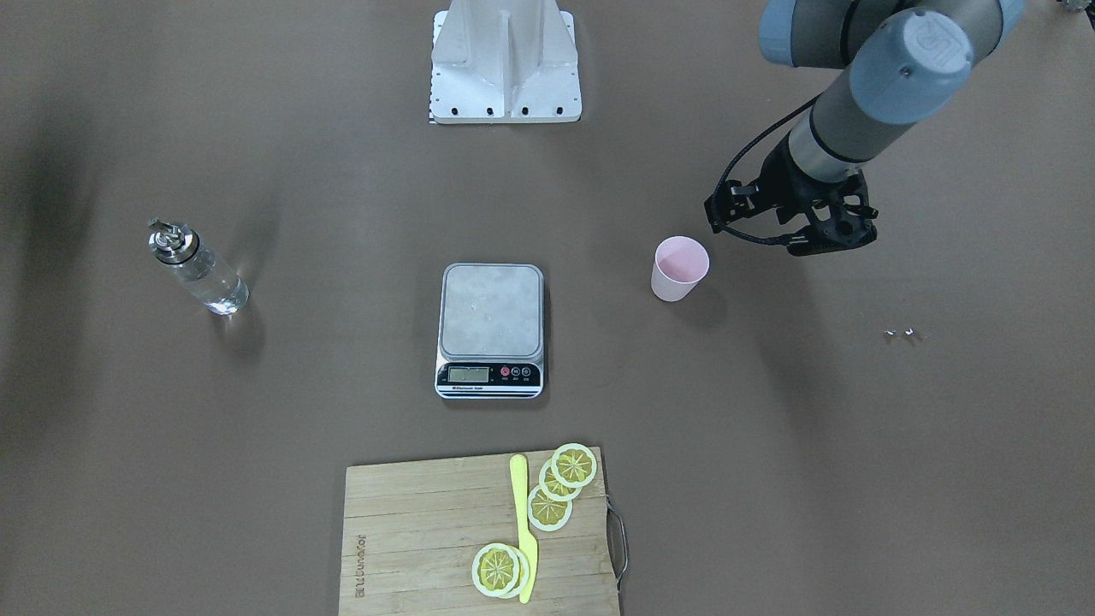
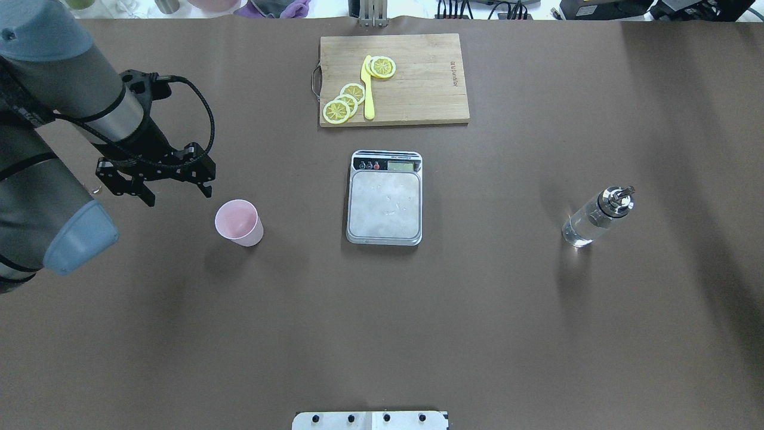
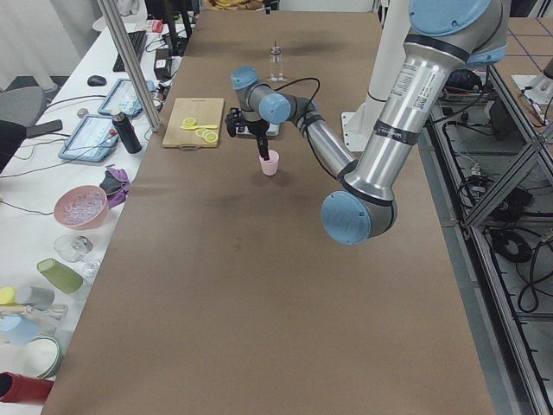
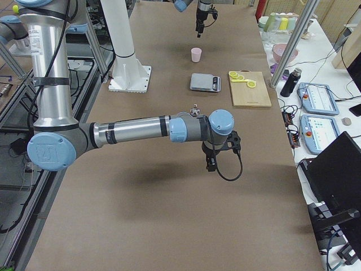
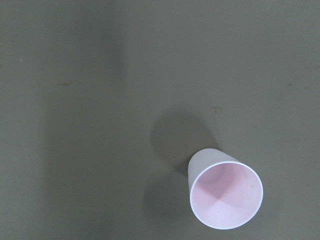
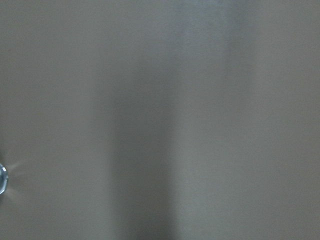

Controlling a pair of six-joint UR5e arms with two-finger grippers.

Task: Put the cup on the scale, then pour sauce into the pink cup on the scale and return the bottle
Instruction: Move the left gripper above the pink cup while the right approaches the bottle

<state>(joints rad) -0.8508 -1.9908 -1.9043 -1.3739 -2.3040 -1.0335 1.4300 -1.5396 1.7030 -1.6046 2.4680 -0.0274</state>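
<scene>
– Overhead exterior, left to right: what was logged first?

– The left claw [image 2: 179, 197], jaws spread wide, holding nothing and pointing down. The cup [image 2: 239, 222] stood upright on the table [image 2: 382, 334], just to the claw's right and slightly nearer the robot's base, clear of both jaws. The left wrist view confirmed the offset: the cup sat low and to one side, not centred, and looked empty.

– And further right of the claw?

– The scale [image 2: 385, 206], well apart from it, nothing on its platform. Far beyond that stood the bottle [image 2: 594, 218], upright, the sauce [image 2: 582, 230] inside and the spout cap fitted. The right claw [image 4: 210, 165] appeared only in the exterior right view, and it was open.

– Assessment of the step in hand?

– Judged to be the pick-up of the cup, with no part of the task complete. Recommended: shift the claw across until the cup stands between the jaws, descend to mid-wall and close gently, since the wall may well deform or the taper slip. Then lift straight and set the cup down centred on the platform, away from the display strip.
</scene>
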